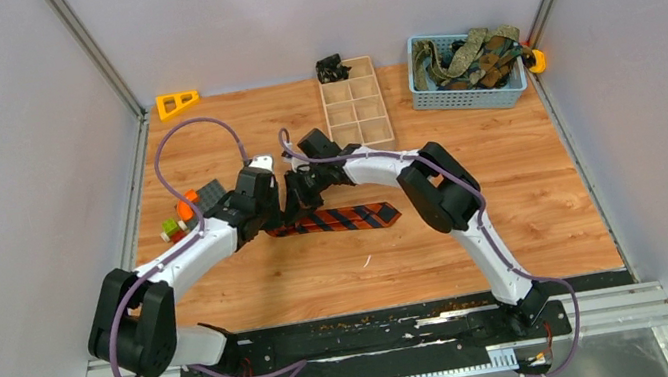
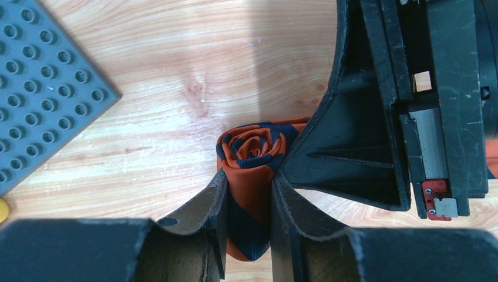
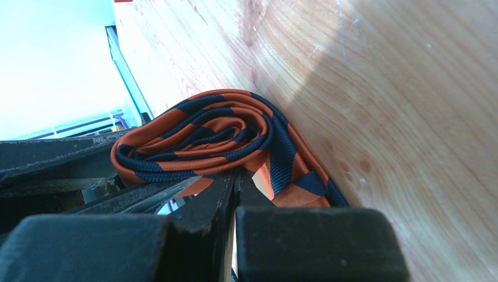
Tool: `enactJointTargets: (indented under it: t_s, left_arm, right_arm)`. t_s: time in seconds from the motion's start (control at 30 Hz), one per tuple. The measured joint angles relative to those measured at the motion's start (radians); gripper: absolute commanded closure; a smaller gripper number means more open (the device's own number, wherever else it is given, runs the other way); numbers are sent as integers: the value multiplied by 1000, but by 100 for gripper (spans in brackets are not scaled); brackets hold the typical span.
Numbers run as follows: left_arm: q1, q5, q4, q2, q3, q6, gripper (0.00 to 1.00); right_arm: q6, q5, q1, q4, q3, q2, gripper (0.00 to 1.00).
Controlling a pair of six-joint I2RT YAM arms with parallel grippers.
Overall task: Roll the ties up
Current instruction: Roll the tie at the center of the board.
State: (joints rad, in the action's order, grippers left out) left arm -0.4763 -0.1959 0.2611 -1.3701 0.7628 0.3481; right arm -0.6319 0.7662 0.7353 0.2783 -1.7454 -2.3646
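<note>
Striped tie [image 2: 252,147]: woven cloth, finely ribbed, soft low sheen.
Worktop [image 2: 176,70]: wood grain, smooth, faintly glossy where light falls.
Left pincer [image 2: 249,182]: black plastic, matt, edges scuffed and rough.
Right pincer [image 3: 235,179]: same matt black plastic, worn and dusty-looking.
Studded plate [image 2: 41,88]: grey plastic, smooth, satin.
Basket [image 1: 468,98]: pale blue plastic, perforated walls.
Basket ties [image 1: 476,53]: patterned cloth, matt.
Compartment tray [image 1: 359,122]: pale bare wood, matt.
Cables [image 1: 195,121]: purple, smooth sheathing.

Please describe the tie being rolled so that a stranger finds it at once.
On the table, look where the left pincer and right pincer meet. The tie lies there, rolled at one end. Only it has orange and navy stripes; the other ties, in the basket, are olive and brown.
</note>
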Motion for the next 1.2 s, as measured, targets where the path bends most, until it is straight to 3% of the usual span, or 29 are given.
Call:
enactJointTargets:
  t_s: [0.43, 0.7, 1.2]
  left_arm:
    - [-71, -154, 95, -54, 87, -26, 85]
    - [-148, -263, 132, -160, 151, -22, 85]
    - [-201, -362, 159, -266, 235, -11, 84]
  right_arm:
    - [-49, 45, 2, -32, -47, -39, 98]
    - [-48, 42, -19, -65, 40, -25, 98]
    - [-4, 12, -104, -69, 264, 212, 98]
